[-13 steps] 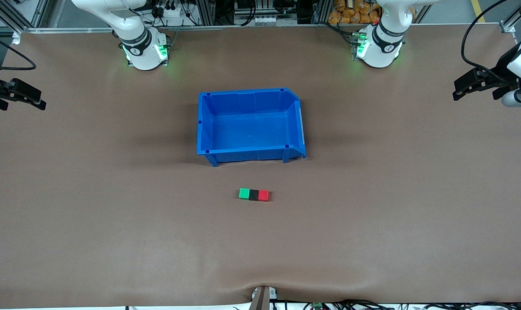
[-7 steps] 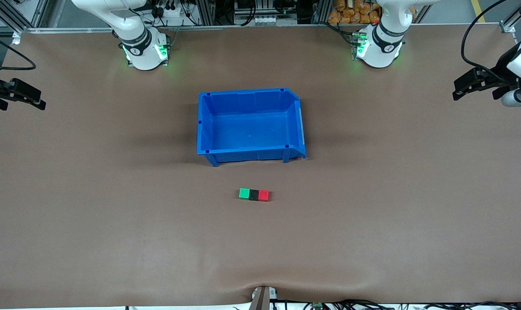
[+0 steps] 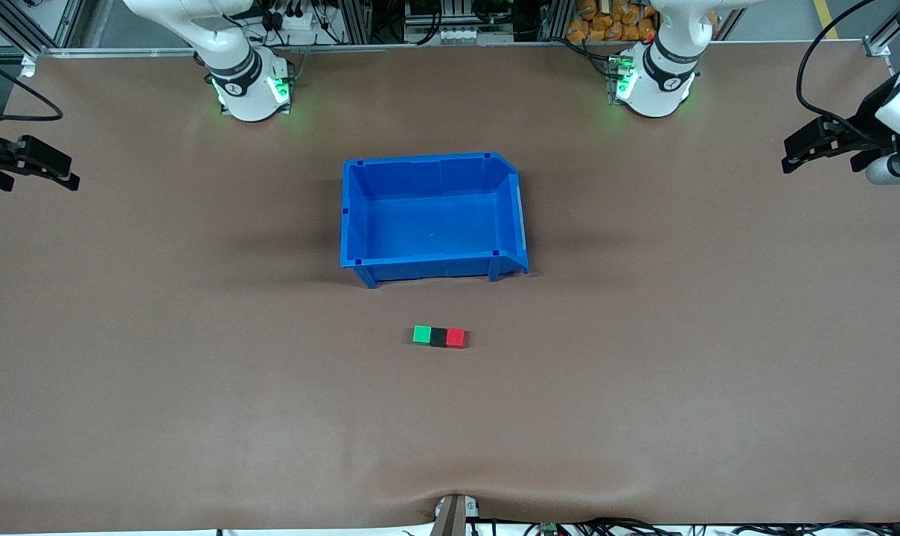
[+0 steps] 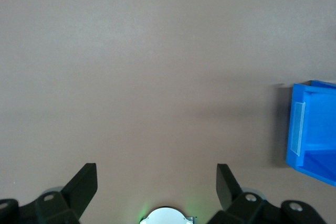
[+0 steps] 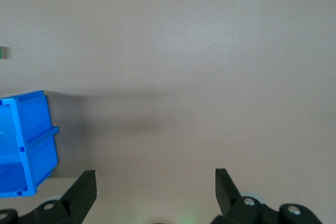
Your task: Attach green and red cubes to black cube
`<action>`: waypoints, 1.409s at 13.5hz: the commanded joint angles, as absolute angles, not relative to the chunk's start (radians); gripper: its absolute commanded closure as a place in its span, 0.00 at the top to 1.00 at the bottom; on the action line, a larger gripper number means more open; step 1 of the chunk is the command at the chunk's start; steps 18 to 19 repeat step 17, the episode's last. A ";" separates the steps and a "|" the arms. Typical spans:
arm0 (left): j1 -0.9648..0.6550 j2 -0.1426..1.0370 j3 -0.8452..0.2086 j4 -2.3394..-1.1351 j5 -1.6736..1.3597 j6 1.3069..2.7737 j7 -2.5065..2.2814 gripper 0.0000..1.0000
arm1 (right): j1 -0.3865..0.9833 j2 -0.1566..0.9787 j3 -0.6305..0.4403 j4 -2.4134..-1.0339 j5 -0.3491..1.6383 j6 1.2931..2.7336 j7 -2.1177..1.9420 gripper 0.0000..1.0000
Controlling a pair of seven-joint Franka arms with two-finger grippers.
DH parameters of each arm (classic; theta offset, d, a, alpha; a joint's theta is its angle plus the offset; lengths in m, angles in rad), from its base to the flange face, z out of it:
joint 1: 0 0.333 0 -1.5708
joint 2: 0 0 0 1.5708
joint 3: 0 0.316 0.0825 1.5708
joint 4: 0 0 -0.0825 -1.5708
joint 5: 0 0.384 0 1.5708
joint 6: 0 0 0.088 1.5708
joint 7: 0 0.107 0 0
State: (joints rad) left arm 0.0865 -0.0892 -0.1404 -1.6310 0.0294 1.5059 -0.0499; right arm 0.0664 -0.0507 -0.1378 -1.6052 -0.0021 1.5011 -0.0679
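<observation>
Nothing has moved since the earlier frames. Both arms wait: left pincer (image 3: 811, 149) and right pincer (image 3: 44, 167) hang wide open, empty, over the surface's (image 3: 196, 387) ends. Green cube (image 3: 421, 335), black cube (image 3: 438, 336) and red cube (image 3: 455, 337) sit touching in a row, nearer the camera than the blue bin (image 3: 431, 264).

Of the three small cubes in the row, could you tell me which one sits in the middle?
The black cube: it sits between the green cube and the red cube, touching both.
</observation>
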 commanded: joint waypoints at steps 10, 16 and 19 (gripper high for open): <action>0.091 -0.081 -0.146 -1.606 0.051 1.462 -0.034 1.00 | 0.060 -0.077 -0.127 -1.623 -0.017 1.508 -0.055 1.00; 0.091 -0.083 -0.150 -1.606 0.052 1.454 -0.035 1.00 | 0.060 -0.074 -0.127 -1.623 -0.017 1.508 -0.055 1.00; 0.091 -0.083 -0.150 -1.606 0.052 1.454 -0.035 1.00 | 0.060 -0.074 -0.127 -1.623 -0.017 1.508 -0.057 1.00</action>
